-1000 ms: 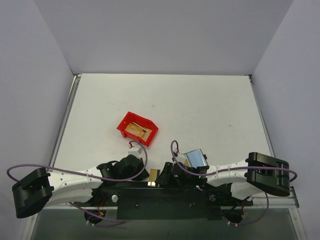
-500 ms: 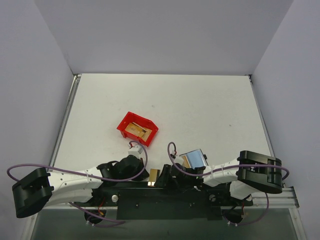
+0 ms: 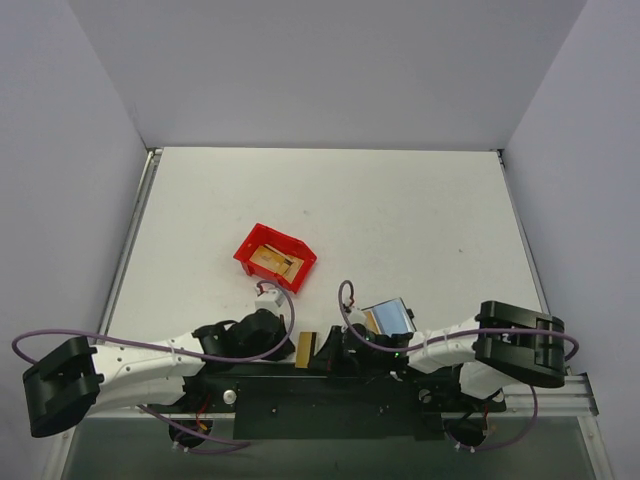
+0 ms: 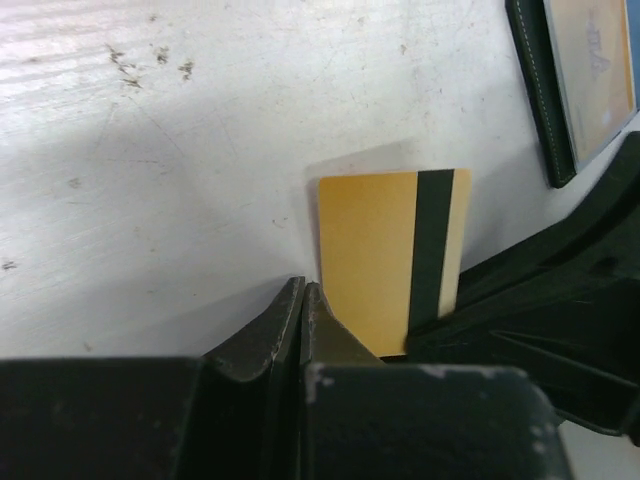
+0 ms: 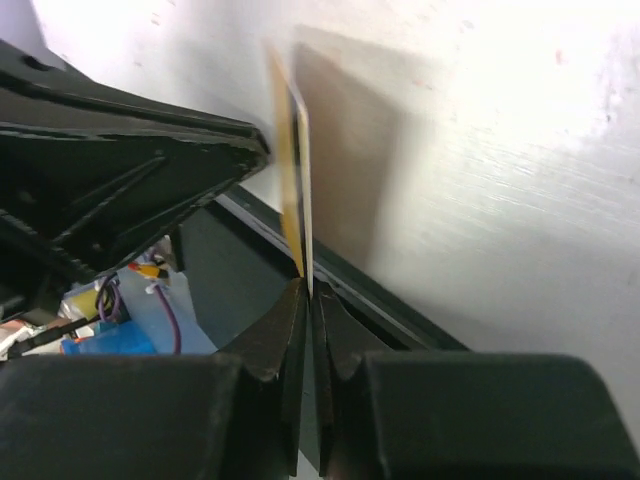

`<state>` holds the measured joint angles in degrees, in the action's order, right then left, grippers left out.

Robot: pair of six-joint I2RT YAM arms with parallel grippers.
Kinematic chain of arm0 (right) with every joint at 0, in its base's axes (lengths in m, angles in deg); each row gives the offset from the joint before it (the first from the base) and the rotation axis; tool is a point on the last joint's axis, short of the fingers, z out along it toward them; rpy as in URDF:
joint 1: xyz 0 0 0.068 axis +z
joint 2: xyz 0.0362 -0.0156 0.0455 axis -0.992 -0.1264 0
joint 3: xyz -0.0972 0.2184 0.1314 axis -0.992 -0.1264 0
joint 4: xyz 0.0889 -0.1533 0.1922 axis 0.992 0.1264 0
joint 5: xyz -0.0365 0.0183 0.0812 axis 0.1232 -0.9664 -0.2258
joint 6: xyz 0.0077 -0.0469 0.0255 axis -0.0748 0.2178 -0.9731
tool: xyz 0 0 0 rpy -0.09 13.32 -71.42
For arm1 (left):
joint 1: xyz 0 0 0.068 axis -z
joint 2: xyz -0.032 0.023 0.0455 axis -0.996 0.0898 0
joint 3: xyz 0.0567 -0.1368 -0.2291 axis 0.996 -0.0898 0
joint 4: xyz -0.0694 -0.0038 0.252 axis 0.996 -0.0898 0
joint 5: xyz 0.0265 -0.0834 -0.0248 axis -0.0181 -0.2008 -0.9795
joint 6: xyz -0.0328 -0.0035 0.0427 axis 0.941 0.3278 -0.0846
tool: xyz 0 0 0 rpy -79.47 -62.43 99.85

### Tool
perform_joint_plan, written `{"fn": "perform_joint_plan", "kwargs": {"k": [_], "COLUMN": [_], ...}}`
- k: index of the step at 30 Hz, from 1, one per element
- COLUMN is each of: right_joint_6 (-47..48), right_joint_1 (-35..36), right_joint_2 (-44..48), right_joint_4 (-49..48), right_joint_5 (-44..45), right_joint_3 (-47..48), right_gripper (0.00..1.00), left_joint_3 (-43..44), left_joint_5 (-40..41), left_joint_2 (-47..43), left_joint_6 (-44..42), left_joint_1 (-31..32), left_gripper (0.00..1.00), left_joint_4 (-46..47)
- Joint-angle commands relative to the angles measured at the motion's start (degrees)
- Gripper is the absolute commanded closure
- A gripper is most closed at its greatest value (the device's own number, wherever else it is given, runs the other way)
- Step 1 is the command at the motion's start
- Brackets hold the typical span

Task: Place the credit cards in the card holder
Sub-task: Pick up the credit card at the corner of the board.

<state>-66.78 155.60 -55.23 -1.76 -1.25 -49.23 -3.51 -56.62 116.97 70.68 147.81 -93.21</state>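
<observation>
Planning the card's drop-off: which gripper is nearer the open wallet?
Right. The right gripper sits just left of the wallet; the left gripper lies farther left, beyond the card.

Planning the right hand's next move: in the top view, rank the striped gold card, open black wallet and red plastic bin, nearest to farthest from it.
1. Striped gold card, held in the right hand.
2. Open black wallet, just to its right.
3. Red plastic bin, farther out, leftward.

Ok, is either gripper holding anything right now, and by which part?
The right gripper pinches the thin gold-tan card with a dark stripe by one edge. The left gripper still pinches it too.
</observation>
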Motion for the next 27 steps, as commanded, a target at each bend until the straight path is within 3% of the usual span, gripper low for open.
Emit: {"fn": "perform_joint_plan", "kwargs": {"k": [1,9,18,27], "right_joint_6": [5.27,14.77,27.25,34.11], "right_joint_1": [-1.49,-6.67,-18.53,-29.16], "right_joint_2": [7.62,23.63,24.88,19.95], "right_joint_4": [9.83,30.33,32.55,28.42], "right_joint_5": [6.38,11.83,4.45,-14.26], "right_joint_3": [1.08,4.34,7.15,11.10], "right_gripper": [1.00,1.00,1.00,1.00], "left_joint_3": [6.18,14.10,16.74,17.27], "left_joint_5": [4.95,6.28,0.21,-8.57], "left_joint_2": [-2.45,-6.50,-6.94,-6.06], "left_joint_6": [-2.75,-8.72,-15.32,-17.87], "left_joint_1": [-0.46,-7.40,-16.02,-20.86], "left_gripper": [0.96,0.80,0.65,0.57], "left_joint_4": [-8.06,-11.23,-7.11,1.06]}}
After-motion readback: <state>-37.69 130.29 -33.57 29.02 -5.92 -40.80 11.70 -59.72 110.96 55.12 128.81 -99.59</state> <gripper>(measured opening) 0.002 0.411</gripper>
